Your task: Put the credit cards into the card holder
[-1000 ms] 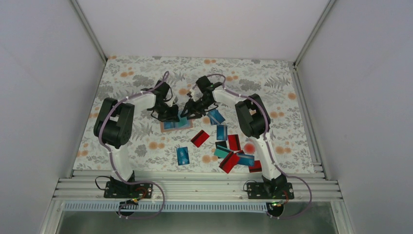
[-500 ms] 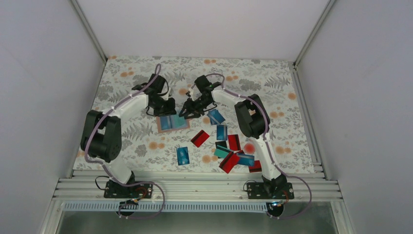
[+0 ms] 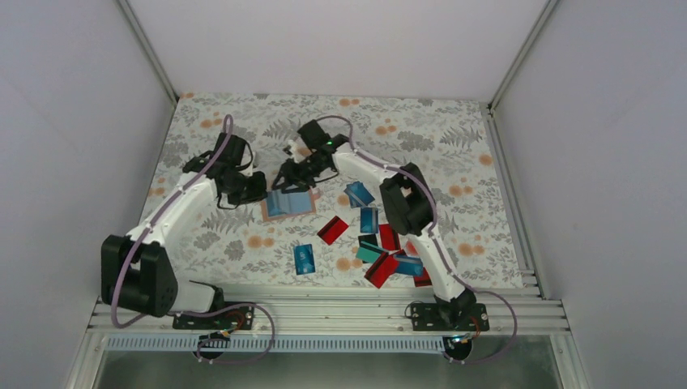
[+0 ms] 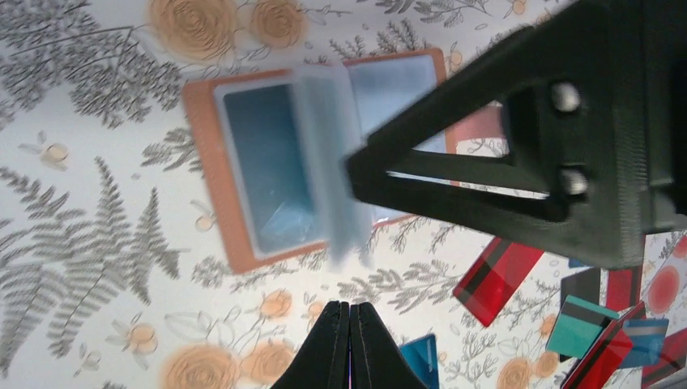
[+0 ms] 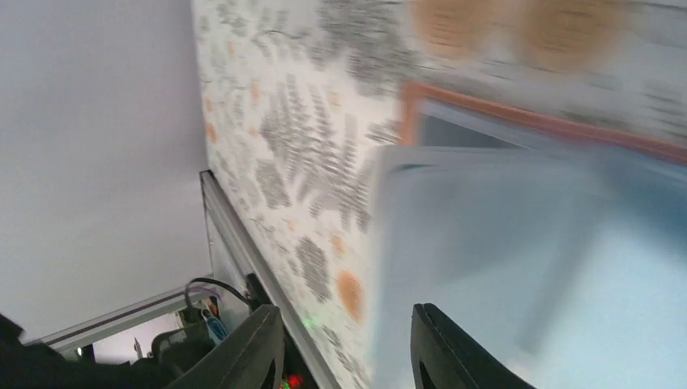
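Note:
The card holder (image 3: 288, 203) lies open on the table, a tan-brown frame with clear pockets showing blue cards (image 4: 263, 158). One clear page (image 4: 324, 154) stands up from its middle, blurred. My right gripper (image 3: 285, 177) hovers over the holder's far edge, its jaws open (image 5: 344, 340), and the pale page (image 5: 502, 259) lies beside its right finger. My left gripper (image 3: 255, 193) sits just left of the holder, empty and shut (image 4: 350, 312). Loose credit cards lie right of the holder: a red one (image 3: 332, 229), a blue one (image 3: 304, 258) and a teal one (image 3: 369, 253).
Several more red and blue cards pile up near the right arm's base (image 3: 401, 266). Two blue cards (image 3: 359, 193) lie under the right arm. White walls close in the floral table on three sides; a metal rail (image 3: 324, 312) runs along the near edge.
My left arm has pulled back to the left, off the card holder. My right gripper has shifted left over the holder's far edge, and a clear page now stands up.

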`<state>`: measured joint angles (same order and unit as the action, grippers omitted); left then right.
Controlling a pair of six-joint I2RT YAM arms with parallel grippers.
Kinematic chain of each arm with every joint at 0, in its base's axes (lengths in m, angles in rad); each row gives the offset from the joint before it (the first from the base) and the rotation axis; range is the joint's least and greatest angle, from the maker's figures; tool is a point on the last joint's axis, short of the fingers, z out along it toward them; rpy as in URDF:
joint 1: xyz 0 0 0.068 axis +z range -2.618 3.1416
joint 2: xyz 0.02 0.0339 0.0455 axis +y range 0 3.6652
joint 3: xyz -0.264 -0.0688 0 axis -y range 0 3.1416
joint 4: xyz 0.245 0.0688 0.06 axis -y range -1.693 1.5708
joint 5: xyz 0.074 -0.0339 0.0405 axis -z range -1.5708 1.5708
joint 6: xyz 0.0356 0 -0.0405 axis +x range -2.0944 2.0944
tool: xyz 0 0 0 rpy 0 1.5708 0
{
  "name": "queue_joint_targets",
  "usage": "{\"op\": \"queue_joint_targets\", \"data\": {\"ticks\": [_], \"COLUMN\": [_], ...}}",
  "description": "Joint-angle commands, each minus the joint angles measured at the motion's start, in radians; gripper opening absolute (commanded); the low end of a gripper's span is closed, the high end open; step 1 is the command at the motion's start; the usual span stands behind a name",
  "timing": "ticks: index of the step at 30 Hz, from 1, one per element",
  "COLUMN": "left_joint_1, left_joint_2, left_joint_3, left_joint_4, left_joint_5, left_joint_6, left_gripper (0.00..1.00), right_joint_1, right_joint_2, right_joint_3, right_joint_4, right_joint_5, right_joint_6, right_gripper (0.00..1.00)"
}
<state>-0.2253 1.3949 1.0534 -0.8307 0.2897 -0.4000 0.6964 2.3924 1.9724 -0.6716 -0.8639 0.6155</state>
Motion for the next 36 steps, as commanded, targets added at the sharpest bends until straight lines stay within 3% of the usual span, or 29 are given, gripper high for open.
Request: {"op": "queue_joint_targets", "data": {"ticks": [1, 5, 17, 21, 26, 30, 36], "left_joint_1": [0.027, 0.044, 0.055, 0.052, 0.016, -0.074, -0.247], "left_joint_2": [-0.112, -0.186, -0.281, -0.280, -0.270, -0.236, -0.174], "left_joint_3": [-0.049, -0.089, -0.142, -0.194, -0.240, -0.257, -0.267], "left_joint_4": [-0.048, -0.069, -0.088, -0.058, -0.035, 0.002, 0.085], "left_joint_5": [-0.013, 0.001, 0.116, 0.217, 0.273, 0.288, 0.278], "left_joint_6": [0.043, 0.075, 0.154, 0.179, 0.201, 0.171, 0.102], "left_gripper": [0.02, 0.02, 0.03, 0.08, 0.19, 0.26, 0.36], "right_joint_1": [0.130, 0.195, 0.206, 0.206, 0.200, 0.194, 0.183], "right_joint_2": [0.104, 0.159, -0.068, -0.257, -0.548, -0.762, -1.009], "right_joint_3": [0.183, 0.303, 0.226, -0.008, -0.412, -0.707, -1.016], "right_joint_4": [0.039, 0.059, -0.025, -0.053, -0.055, -0.070, -0.202], "right_joint_5": [0.000, -0.005, 0.264, 0.444, 0.625, 0.692, 0.803], "right_joint_6": [0.107, 0.161, 0.114, 0.113, 0.228, 0.346, 0.538], "right_gripper": [0.41, 0.44, 0.46, 0.46, 0.47, 0.47, 0.48]}}
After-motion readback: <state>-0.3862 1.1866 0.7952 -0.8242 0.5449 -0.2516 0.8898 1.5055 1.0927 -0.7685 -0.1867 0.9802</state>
